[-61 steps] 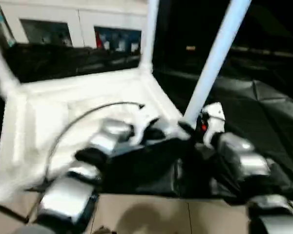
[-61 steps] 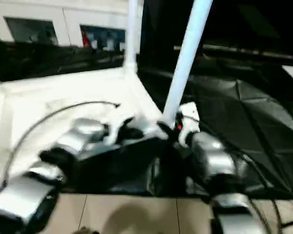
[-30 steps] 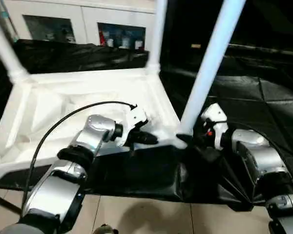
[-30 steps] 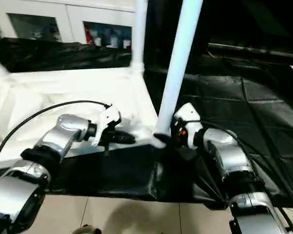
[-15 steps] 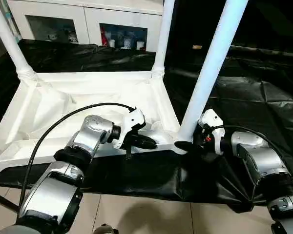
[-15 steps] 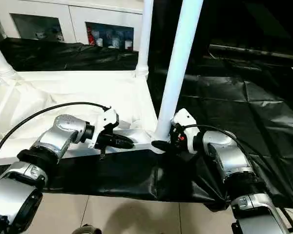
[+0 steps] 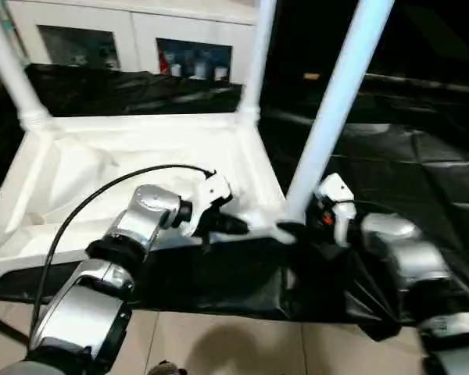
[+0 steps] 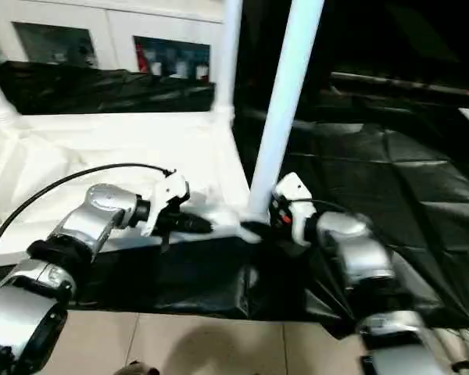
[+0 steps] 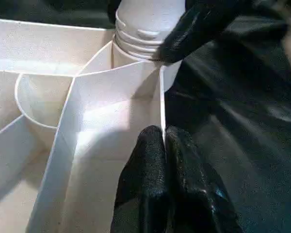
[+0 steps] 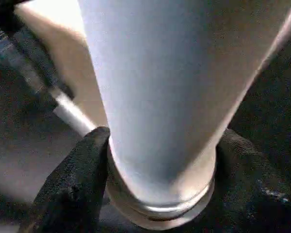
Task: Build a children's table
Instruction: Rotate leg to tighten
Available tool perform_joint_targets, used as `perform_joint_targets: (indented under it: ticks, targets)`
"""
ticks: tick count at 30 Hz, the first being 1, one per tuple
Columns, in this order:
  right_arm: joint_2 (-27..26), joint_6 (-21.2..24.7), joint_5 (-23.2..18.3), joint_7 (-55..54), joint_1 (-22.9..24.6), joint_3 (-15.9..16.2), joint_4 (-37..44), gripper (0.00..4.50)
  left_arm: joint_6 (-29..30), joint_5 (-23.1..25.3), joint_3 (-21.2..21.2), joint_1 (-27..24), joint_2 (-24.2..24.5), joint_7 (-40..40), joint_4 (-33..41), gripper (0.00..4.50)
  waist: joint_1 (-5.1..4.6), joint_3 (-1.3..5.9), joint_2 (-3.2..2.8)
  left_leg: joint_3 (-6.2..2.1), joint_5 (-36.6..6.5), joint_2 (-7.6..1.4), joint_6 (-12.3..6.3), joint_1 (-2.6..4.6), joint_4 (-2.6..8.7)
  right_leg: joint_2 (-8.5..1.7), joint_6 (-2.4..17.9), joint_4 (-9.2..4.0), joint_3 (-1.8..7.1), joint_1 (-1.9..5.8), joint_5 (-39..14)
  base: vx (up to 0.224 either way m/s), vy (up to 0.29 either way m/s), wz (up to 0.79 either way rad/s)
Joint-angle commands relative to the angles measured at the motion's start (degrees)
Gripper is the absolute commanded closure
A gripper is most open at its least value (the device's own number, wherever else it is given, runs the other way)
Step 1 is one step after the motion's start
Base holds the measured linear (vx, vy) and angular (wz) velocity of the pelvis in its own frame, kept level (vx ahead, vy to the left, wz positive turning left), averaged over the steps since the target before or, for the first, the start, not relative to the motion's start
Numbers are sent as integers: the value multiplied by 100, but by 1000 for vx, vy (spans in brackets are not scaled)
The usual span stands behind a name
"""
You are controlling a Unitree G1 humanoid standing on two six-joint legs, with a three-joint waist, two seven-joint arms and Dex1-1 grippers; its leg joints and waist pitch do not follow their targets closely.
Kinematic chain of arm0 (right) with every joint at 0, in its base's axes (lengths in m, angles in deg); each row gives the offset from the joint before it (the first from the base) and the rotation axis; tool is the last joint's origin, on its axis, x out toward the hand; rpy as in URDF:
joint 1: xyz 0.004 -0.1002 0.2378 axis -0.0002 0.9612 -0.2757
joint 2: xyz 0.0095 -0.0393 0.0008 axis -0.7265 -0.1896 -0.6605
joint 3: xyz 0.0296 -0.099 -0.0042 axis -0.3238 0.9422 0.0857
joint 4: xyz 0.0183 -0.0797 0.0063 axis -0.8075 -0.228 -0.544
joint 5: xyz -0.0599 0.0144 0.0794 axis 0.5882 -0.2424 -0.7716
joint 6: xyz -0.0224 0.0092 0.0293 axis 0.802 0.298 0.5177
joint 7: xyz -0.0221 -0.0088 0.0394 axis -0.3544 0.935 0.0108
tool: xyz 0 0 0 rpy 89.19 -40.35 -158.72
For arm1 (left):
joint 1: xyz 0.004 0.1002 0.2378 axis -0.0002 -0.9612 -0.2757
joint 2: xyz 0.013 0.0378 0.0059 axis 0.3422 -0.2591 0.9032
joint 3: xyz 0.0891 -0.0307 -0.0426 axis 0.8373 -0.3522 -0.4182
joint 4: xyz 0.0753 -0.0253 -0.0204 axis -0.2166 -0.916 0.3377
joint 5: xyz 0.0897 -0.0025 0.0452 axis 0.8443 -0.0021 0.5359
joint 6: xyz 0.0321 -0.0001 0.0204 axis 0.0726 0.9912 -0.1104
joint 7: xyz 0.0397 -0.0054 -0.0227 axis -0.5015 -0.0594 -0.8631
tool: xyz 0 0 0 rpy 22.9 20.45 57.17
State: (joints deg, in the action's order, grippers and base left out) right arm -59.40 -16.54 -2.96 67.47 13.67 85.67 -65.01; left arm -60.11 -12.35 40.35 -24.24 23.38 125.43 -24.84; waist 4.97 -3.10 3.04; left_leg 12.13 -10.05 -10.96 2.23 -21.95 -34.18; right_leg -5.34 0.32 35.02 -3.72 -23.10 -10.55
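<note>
The white tabletop (image 7: 125, 156) lies upside down on a black sheet, rim up. Two white legs stand in its far corner sockets (image 7: 254, 62) (image 7: 12, 70). A third leg (image 7: 336, 101) rises from the near right corner socket. My right gripper (image 7: 293, 229) is shut on this leg's base; in the right wrist view its black fingers (image 10: 82, 184) press either side of the leg (image 10: 160, 87). My left gripper (image 7: 234, 225) is shut on the tabletop's near rim just left of that corner, fingertips (image 9: 153, 141) pinching the thin wall beside the socket (image 9: 140, 29).
A black sheet (image 7: 406, 156) covers the work surface and hangs over its front edge. Tiled floor (image 7: 242, 344) lies below. A white glass-fronted cabinet (image 7: 125, 39) stands behind. A black cable (image 7: 86, 203) loops over my left forearm.
The head camera has shifted and tilted a little. Both grippers keep their holds, the left on the rim and the right at the leg's base.
</note>
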Motion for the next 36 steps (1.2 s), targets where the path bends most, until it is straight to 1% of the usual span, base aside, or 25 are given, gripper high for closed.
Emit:
perform_joint_targets:
  ticks: [1,2,3,4,6,8,9,10,13,14,15,16,18,20,21,23,24,25,26,27,28,30,31,33,36]
  targets:
    - [-349,154,4,-1238,-205,-282,-496,175,192,69,-26,103,-418,-816,-228,450,-37,356,19,-160,-1384,-295,-5,175,437,-395,1308,-448,254,193,-1503,0,0,0]
    - [-494,184,13,-1667,-259,-384,-618,175,254,67,-81,142,-532,-1112,-298,450,-77,342,-9,-166,-1528,-293,101,182,457,-390,1296,-464,261,161,-1663,0,0,0]
    - [-639,207,22,-2060,-302,-470,-711,175,332,82,-124,186,-655,-1448,-374,450,-75,353,15,-186,-1629,-278,168,188,458,-400,1196,-502,243,191,-1891,0,0,0]
    - [-835,248,15,-2485,-345,-555,-806,176,437,140,-160,246,-813,-1968,-485,450,-97,342,-4,-177,-1632,-282,183,182,465,-392,1155,-508,263,172,-1855,0,0,0]
    - [-1019,235,25,-2834,-380,-609,-868,176,534,122,-211,289,-977,-2268,-563,450,-115,348,-9,-187,-1756,-275,195,195,468,-386,1088,-533,254,168,-1934,0,0,0]
    - [-1236,210,63,-3085,-430,-635,-894,176,569,122,-231,339,-1143,-2556,-628,450,-125,349,-23,-182,-1715,-272,161,189,471,-380,1093,-532,263,167,-1781,0,0,0]
    - [-1321,177,92,-3188,-465,-636,-914,176,580,153,-222,365,-1196,-2665,-664,450,-130,353,-7,-174,-1709,-264,129,187,466,-371,1080,-534,263,169,-1730,0,0,0]
    - [-1420,139,131,-3293,-513,-629,-939,176,572,196,-213,402,-1255,-2810,-710,450,-129,359,-15,-170,-1671,-255,103,181,460,-373,1064,-533,267,171,-1696,0,0,0]
    - [-1484,38,173,-3252,-551,-575,-929,176,543,238,-193,438,-1280,-2851,-742,450,-126,364,-7,-173,-1572,-255,61,163,462,-370,1052,-521,259,194,-1590,0,0,0]
    - [-1466,-23,143,-3118,-552,-577,-897,176,519,251,-191,453,-1261,-2789,-760,450,-122,362,-14,-174,-1548,-258,34,158,463,-376,1057,-518,261,196,-1527,0,0,0]
    - [-1375,-131,38,-2854,-537,-625,-788,120,472,254,-182,455,-1191,-2605,-763,450,-125,366,-10,-174,-1526,-259,14,153,465,-366,1066,-509,257,203,-1458,0,0,0]
    - [-1351,-148,-13,-2793,-537,-662,-758,120,458,251,-178,458,-1170,-2582,-771,450,-124,369,-6,-171,-1504,-260,-18,151,459,-367,1086,-500,259,211,-1382,0,0,0]
    - [-1224,-176,-48,-2661,-536,-684,-681,89,346,245,-139,437,-1094,-2396,-748,450,-135,359,-10,-176,-1519,-261,-55,133,468,-371,1119,-499,255,222,-1374,0,0,0]
    - [-1059,-151,-54,-2415,-541,-651,-597,78,307,240,-115,426,-1012,-2209,-738,450,-140,366,-5,-174,-1519,-263,-62,136,460,-370,1128,-497,251,226,-1389,0,0,0]
    - [-855,-63,-39,-2063,-521,-557,-461,63,166,235,-52,391,-909,-1851,-701,450,-139,365,10,-172,-1482,-253,-106,126,451,-374,1127,-503,251,236,-1400,0,0,0]
    - [-669,-11,-29,-1731,-484,-460,-327,54,162,238,-16,369,-819,-1645,-676,450,-142,370,10,-168,-1339,-256,-170,105,443,-377,1144,-479,259,252,-1256,0,0,0]
    - [-393,6,-14,-1232,-420,-324,-157,45,174,239,42,327,-682,-1300,-629,450,-136,371,13,-173,-1224,-254,-210,95,437,-367,1157,-464,247,277,-1135,0,0,0]
    - [-393,6,-14,-1232,-420,-324,-157,45,174,239,42,327,-682,-1300,-629,450,-135,386,15,-158,-1126,-261,-284,109,413,-365,1227,-437,256,269,-898,0,0,0]
    - [-281,1,-5,-1024,-394,-271,-98,45,154,238,74,307,-624,-1120,-607,450,-136,385,13,-161,-1059,-258,-323,96,409,-366,1275,-420,255,278,-777,0,0,0]
    - [-57,-18,13,-648,-335,-170,6,45,109,231,121,278,-505,-827,-552,450,-135,392,6,-161,-937,-260,-392,88,401,-364,1356,-390,251,291,-547,0,0,0]
    - [128,-37,25,-325,-287,-94,81,45,49,193,168,238,-399,-473,-468,450,-125,391,10,-150,-883,-265,-464,110,386,-363,1459,-376,251,284,-380,0,0,0]
    - [405,-60,52,241,-200,54,196,45,52,130,244,178,-240,48,-307,450,-104,390,12,-137,-819,-275,-548,113,376,-366,1582,-351,256,296,-214,0,0,0]
    - [422,-60,54,282,-193,66,204,45,60,128,249,176,-231,73,-297,450,-83,384,0,-123,-799,-285,-561,129,370,-364,1653,-340,258,283,-153,0,0,0]
    - [477,-55,61,398,-164,111,256,45,49,124,284,160,-188,203,-258,450,-55,379,-2,-120,-899,-293,-518,132,378,-357,1678,-350,245,275,-296,0,0,0]
    - [657,-31,74,733,-87,283,413,45,-12,191,406,108,-35,512,-131,450,5,361,-6,-127,-1100,-317,-369,150,403,-370,1587,-384,247,263,-729,0,0,0]
